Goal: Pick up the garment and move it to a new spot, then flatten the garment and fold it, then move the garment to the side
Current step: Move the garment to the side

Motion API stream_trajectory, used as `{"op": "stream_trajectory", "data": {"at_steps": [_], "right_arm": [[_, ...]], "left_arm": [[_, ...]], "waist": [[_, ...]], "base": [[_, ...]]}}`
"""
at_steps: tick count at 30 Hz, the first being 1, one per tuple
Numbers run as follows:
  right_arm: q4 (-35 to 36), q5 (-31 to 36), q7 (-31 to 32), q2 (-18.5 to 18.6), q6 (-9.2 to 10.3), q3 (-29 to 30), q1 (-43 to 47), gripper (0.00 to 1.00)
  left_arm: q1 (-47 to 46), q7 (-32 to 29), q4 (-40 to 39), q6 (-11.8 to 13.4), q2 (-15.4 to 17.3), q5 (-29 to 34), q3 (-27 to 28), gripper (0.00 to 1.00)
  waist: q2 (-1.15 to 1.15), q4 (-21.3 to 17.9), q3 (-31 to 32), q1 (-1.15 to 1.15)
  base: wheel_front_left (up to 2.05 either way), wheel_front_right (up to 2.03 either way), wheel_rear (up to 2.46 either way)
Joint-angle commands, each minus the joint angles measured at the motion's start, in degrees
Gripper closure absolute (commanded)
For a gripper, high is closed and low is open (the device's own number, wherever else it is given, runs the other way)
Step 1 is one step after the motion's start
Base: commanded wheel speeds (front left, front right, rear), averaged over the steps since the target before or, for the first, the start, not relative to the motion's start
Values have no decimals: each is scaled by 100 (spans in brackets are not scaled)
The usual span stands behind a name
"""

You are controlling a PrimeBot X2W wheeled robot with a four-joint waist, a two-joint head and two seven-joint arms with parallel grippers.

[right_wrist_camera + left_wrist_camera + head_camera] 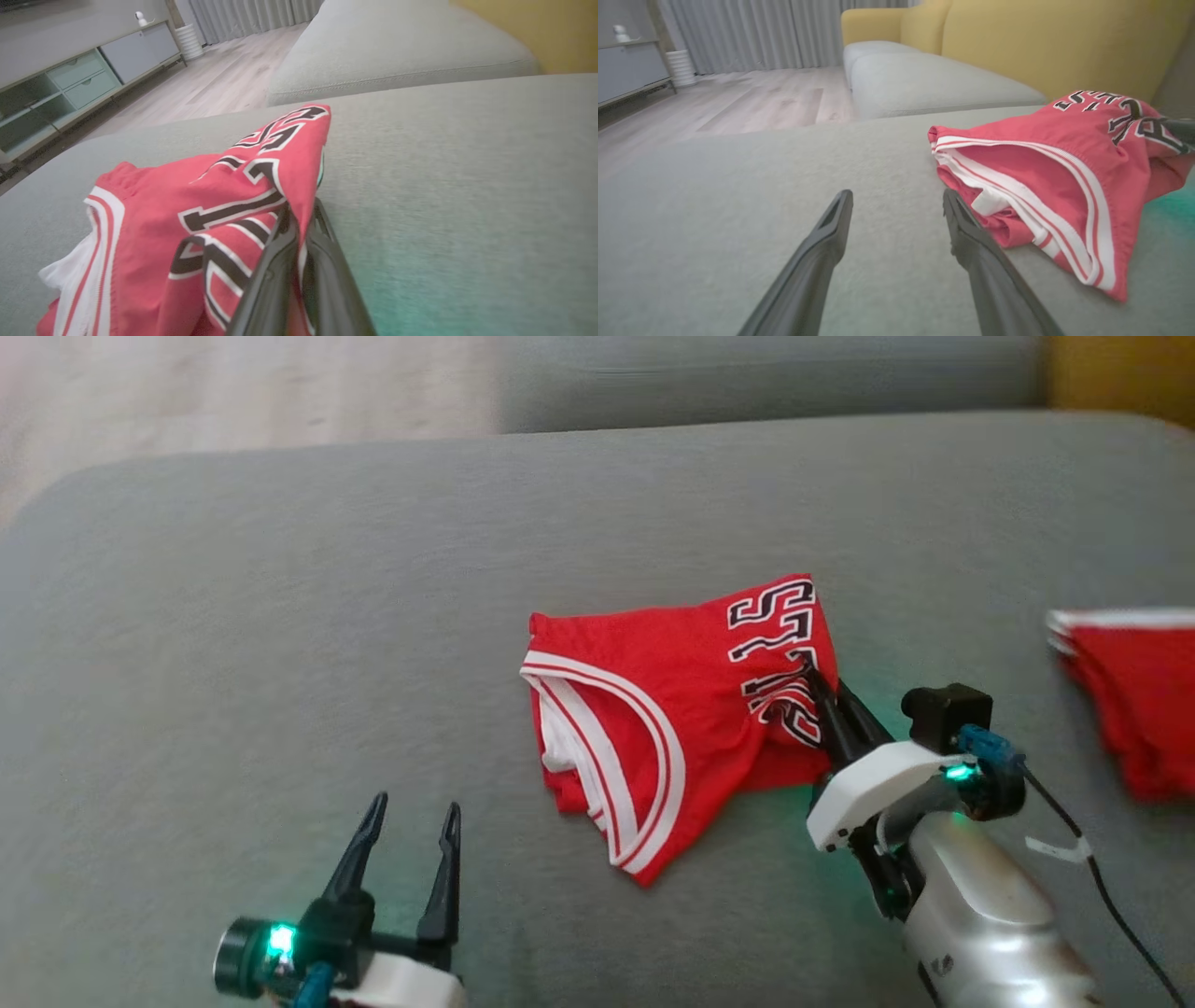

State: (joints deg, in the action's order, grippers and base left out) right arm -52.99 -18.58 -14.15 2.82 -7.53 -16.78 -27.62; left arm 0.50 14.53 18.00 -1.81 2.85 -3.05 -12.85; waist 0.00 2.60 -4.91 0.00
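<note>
here the crumpled red, white-trimmed garment (653,709) is pinched by right jaws; left jaws spread.

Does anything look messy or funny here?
Yes. The red jersey lies rumpled and loosely folded over on the grey cushion, with its white-striped trim twisted and its lettering creased. The right gripper pinches its lettered edge.

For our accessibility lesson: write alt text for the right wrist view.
The right gripper is shut on a fold of the crumpled red garment with black-and-white lettering, lying on a grey sofa cushion. Beyond lie a wooden floor and a low cabinet.
</note>
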Motion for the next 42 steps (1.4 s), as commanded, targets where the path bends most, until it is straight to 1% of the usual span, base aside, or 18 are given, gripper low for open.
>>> {"op": "stream_trajectory", "data": {"at_steps": [1, 4, 7, 10, 14, 19, 23, 24, 26, 29, 32, 34, 35, 36, 39, 40, 41, 42], "right_arm": [[337, -14, -84, 6, 4, -143, 10, 100], [577, -120, -84, 6, 4, -241, 78, 100], [739, -167, -85, 6, 4, -259, 135, 100], [893, -157, -85, 6, 4, -240, 176, 100], [1056, -48, -85, 6, 4, -168, 193, 100], [1222, 273, -85, 6, 4, 39, -78, 100], [1249, 648, -85, 15, 4, 323, -610, 100], [1218, 744, -85, 69, 4, 434, -765, 100], [1154, 931, -65, 283, 4, 656, -1084, 100], [1032, 1216, 111, 744, 4, 1033, -1488, 100], [799, 1553, 298, 1215, 4, 1484, -1748, 100], [565, 1812, 424, 1436, 4, 1865, -1844, 100], [436, 2002, 500, 1521, 4, 2052, -1868, 56], [332, 2158, 532, 1550, 4, 2253, -1881, 0], [204, 2645, 422, 1498, 4, 2825, -1885, 0], [212, 2772, 334, 1413, 4, 2975, -1875, 0], [297, 3047, 154, 1206, 4, 3157, -1833, 0], [354, 3154, 86, 1080, 4, 3222, -1800, 0]], "left_arm": [[-330, 47, -223, -18, 3, -64, 138, 0], [-444, 47, -234, -21, 3, -60, 105, 0], [-540, 47, -237, -24, 3, -61, 57, 0], [-611, 47, -242, -34, 3, -45, -1, 0], [-685, 47, -218, -68, 3, -2, -52, 0], [-735, 47, -149, -136, 5, 79, -55, 0], [-713, 47, -105, -167, 29, 115, 0, 0], [-706, 47, -97, -174, 34, 124, 8, 0], [-697, 47, -90, -183, 42, 131, 33, 0], [-689, 47, -81, -195, 41, 137, 56, 0], [-692, 47, -66, -206, 39, 143, 68, 0], [-716, 47, -62, -214, 40, 151, 80, 0], [-728, 47, -60, -217, 44, 155, 90, 0], [-732, 47, -50, -218, 47, 159, 98, 0], [-753, 47, -36, -208, 59, 176, 128, 0], [-760, 47, -29, -195, 62, 175, 150, 0], [-776, 47, -28, -158, 65, 172, 203, 0], [-775, 47, -27, -132, 64, 172, 230, 0]], "waist": [[0, -1168, -70, 0], [0, -1860, -144, 0], [0, -2415, -221, 0], [0, -2826, -305, 0], [0, -3120, -434, 0], [0, -3141, -583, 0], [0, -3025, -683, 0], [0, -2976, -709, 0], [0, -2868, -742, 0], [0, -2679, -779, 0], [0, -2478, -817, 0], [0, -2349, -855, 0], [0, -2292, -870, 0], [0, -2234, -879, 0], [0, -2075, -894, 0], [0, -2029, -886, 0], [0, -1935, -863, 0], [0, -1887, -834, 0]], "base": [[0, 0, 0], [0, 0, 0], [0, 0, 0], [0, 0, 0], [0, 0, 0], [0, 0, 0], [0, 0, 0], [0, 0, 0], [0, 0, 0], [0, 0, 0], [0, 0, 0], [0, 0, 0], [0, 0, 0], [0, 0, 0], [0, 0, 0], [0, 0, 0], [0, 0, 0], [0, 0, 0]]}}
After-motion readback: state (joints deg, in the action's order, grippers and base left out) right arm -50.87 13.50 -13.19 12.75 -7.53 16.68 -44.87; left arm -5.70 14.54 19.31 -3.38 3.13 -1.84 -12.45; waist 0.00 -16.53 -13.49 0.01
